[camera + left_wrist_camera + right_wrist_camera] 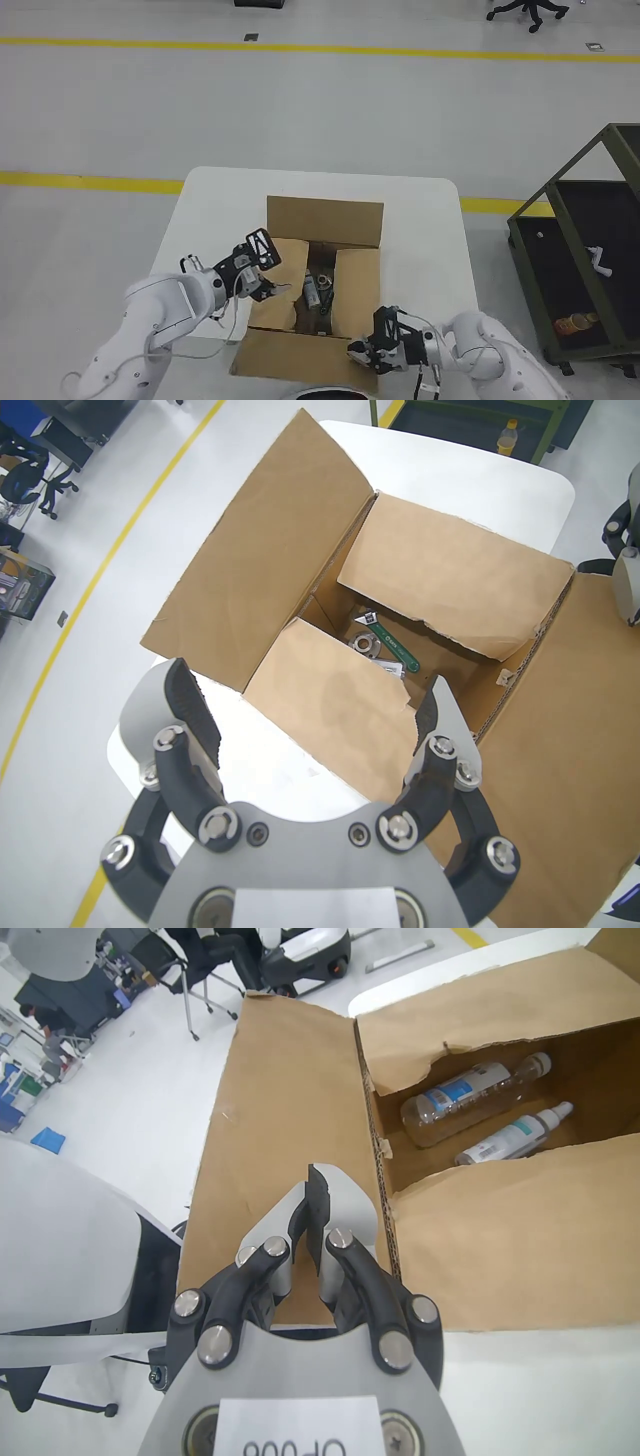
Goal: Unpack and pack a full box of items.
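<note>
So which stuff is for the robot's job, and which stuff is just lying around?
For the job: the box, and inside it the wrench, metal ring, clear bottle and spray bottle.

Just lying about: the green cart beside the table, and the chair far off on the floor.

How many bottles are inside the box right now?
2. A clear bottle lies on the floor of the box; a white spray bottle lies beside it, its base under an inner flap. The flaps may hide more.
</note>
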Tool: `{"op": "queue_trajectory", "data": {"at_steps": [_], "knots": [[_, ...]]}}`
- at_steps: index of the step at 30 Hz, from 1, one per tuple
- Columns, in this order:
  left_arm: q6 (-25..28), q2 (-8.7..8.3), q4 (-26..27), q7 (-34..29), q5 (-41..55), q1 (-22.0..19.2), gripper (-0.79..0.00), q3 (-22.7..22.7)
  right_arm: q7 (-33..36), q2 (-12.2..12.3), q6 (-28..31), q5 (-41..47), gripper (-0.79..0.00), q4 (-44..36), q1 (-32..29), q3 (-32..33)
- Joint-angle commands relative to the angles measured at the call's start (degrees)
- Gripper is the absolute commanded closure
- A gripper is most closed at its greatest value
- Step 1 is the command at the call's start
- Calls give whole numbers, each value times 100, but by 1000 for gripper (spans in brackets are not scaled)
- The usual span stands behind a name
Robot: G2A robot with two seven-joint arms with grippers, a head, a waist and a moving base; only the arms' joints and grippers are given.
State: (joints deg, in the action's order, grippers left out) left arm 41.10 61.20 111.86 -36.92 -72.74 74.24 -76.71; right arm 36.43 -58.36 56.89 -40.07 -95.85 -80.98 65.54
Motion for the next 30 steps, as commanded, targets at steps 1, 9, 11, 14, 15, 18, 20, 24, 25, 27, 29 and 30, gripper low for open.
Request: {"op": "queue_trajectory", "data": {"at_steps": [1,9,11,14,15,18,20,24,25,27,29,30], "knots": [[-7,-9,5,9,-5,18,-785,-10,66,2,-7,-65,0,32,55,-95],[-44,-34,-47,43,-32,30,-785,30,121,15,-207,-632,0,92,178,-305],[-56,-37,-91,68,-69,24,-785,63,70,18,-244,-790,0,85,193,-338],[-70,-43,-140,102,-108,14,-785,101,-70,24,-288,-922,0,96,195,-363],[-81,-44,-156,112,-117,11,-785,111,-98,27,-297,-978,0,95,201,-367],[-121,-50,-214,151,-170,9,-785,138,-256,35,-305,-1022,0,105,208,-366],[-158,-53,-242,186,-187,9,-785,147,-429,44,-259,-946,0,93,206,-329],[-202,-59,-267,244,-214,14,-785,167,-604,93,-157,-1009,0,-5,201,-147],[-210,-61,-275,259,-216,14,-785,173,-650,106,-164,-1022,0,-28,180,-94],[-232,-63,-289,280,-230,10,-785,187,-828,131,-227,-959,0,-69,130,66],[-256,-64,-297,304,-242,0,-785,213,-942,163,-378,-944,0,-105,79,273],[-268,-63,-303,315,-253,-6,-785,232,-1028,175,-478,-929,0,-142,34,375]]}}
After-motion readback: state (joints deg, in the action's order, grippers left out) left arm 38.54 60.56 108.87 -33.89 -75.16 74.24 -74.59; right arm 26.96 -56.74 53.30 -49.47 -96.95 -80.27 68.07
